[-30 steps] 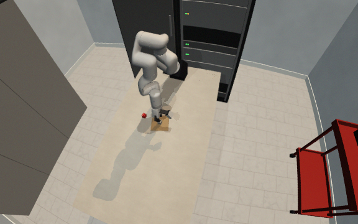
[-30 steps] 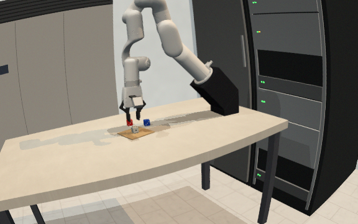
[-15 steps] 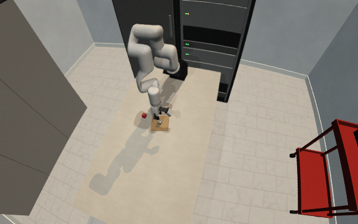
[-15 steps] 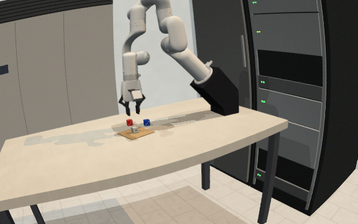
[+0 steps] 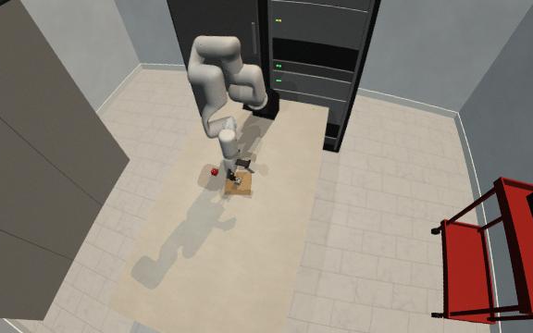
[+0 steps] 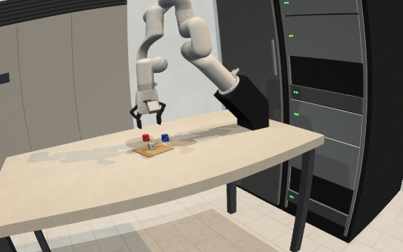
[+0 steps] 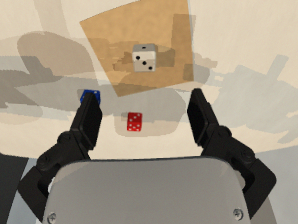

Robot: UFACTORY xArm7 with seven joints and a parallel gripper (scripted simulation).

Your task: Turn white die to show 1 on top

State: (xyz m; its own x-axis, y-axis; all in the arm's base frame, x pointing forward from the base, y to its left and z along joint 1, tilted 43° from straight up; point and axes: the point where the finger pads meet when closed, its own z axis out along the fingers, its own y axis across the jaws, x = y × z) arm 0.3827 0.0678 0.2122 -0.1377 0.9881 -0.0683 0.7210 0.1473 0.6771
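White die (image 7: 144,58) lies flat on the brown mat (image 7: 113,30), clear of the fingers, spread wide and holding nothing; beige tabletop (image 6: 82,182); dark server rack (image 6: 387,105) behind; no writing legible.
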